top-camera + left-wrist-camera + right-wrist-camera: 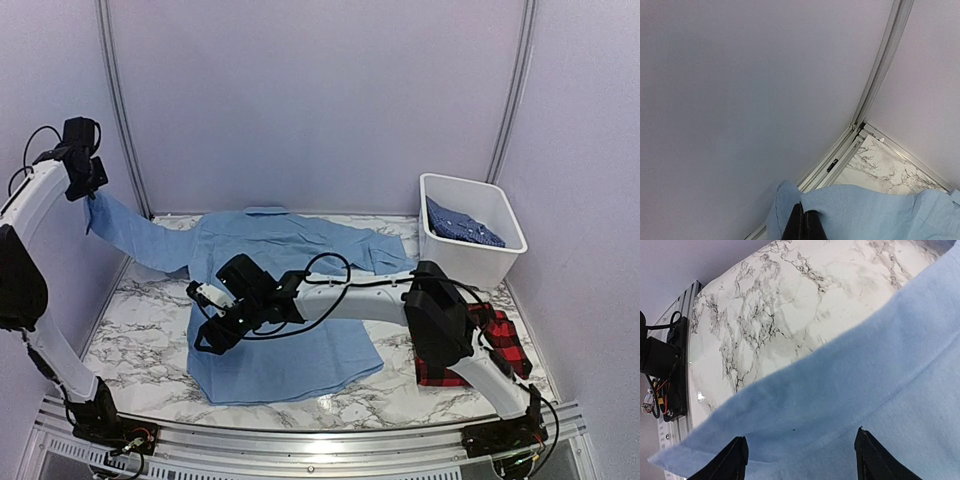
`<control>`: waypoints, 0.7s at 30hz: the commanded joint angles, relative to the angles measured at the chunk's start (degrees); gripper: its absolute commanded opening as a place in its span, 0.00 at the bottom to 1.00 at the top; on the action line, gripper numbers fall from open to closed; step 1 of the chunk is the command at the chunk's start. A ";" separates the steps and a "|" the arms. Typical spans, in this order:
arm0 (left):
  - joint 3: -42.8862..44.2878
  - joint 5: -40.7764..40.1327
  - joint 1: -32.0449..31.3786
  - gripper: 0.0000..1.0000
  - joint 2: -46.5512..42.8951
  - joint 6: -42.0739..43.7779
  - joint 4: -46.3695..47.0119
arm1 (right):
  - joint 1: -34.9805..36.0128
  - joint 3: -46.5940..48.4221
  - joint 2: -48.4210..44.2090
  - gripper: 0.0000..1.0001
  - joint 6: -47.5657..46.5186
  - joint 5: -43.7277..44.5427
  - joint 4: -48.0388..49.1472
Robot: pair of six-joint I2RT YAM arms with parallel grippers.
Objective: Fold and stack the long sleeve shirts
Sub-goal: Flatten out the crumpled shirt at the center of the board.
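Folding the first shirt appears to be the step in hand; no stack is showing yet.

Light blue shirt (pixel 300 250) is lying spread on the marble table (pixel 140 310), collar toward the back wall and hem toward the arm bases. Its sleeve (pixel 135 235) on the left side is rising off the table at a slant.

Left gripper (pixel 804 220) is sitting high by the left wall, jaws pinched closed on the end of that sleeve; the cloth is bunching around the fingertips in the left wrist view.

Right gripper (pixel 800 455) is hanging over the left part of the shirt body, near its side edge. Its jaws are standing wide apart with nothing between them. Whether the fingers (pixel 732 460) are touching the cloth, I cannot tell.

Judgement: the sleeve is being readied to go across the body. The next move is calling for the left arm to carry the cuff inward and lay it flat. The right gripper could be pinning or taking the side edge, so the body is not dragging along.

Count, top view:
- Shirts: three. One light blue, spread out.
- One red-and-black plaid shirt (pixel 505 340), lying at the right near the right arm and partly hidden by it.
- One dark blue patterned shirt (pixel 460 225), lying inside the bin.
- White bin (pixel 480 265): one, at the back right of the table.
- Grippers: two.
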 commanded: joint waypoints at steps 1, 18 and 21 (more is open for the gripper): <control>-1.31 2.27 -1.23 0.00 -1.93 -0.11 2.01 | 0.03 4.58 4.87 0.70 0.50 -4.48 0.35; -20.72 16.85 -6.22 0.04 -3.41 -7.84 8.04 | -4.50 -5.76 -4.59 0.71 2.19 4.58 0.51; -27.44 19.34 -6.17 0.05 -3.37 -10.62 10.74 | -7.27 -13.74 -10.22 0.71 2.82 7.09 3.42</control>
